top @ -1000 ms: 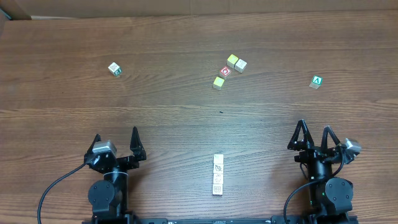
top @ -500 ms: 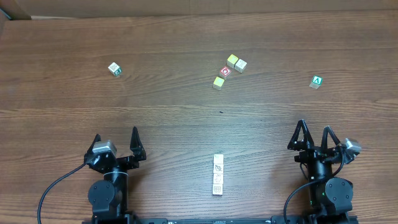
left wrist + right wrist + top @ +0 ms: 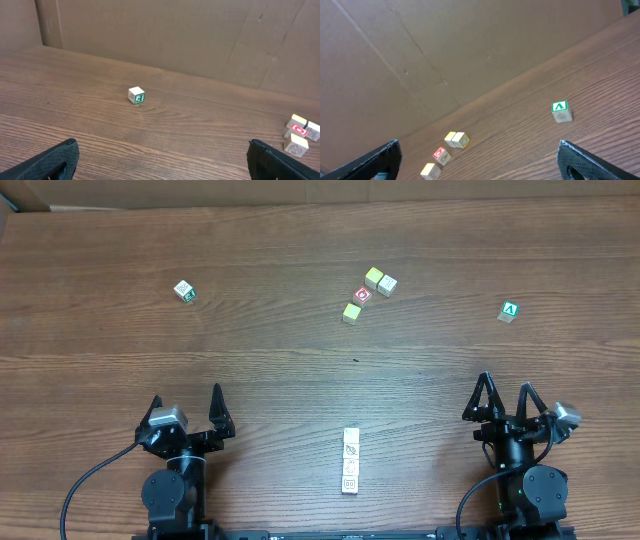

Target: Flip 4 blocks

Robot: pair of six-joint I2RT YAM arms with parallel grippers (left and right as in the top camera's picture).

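On the wooden tabletop, a row of four pale blocks lies at six o'clock, between the left arm and right arm, both with jaws wide open, holding nothing.

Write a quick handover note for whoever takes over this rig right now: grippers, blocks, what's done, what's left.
The left gripper is open and empty, on the near left.
The right gripper is open and empty, on the near right.
The blocks are four pale cubes in a touching row between the two arms. Neither gripper touches them.
Done: no flip is under way, and I cannot tell whether any block is already turned.
Left: flip the four. The red-faced cluster, green A cube and green-edged cube farther back are not part of the job.
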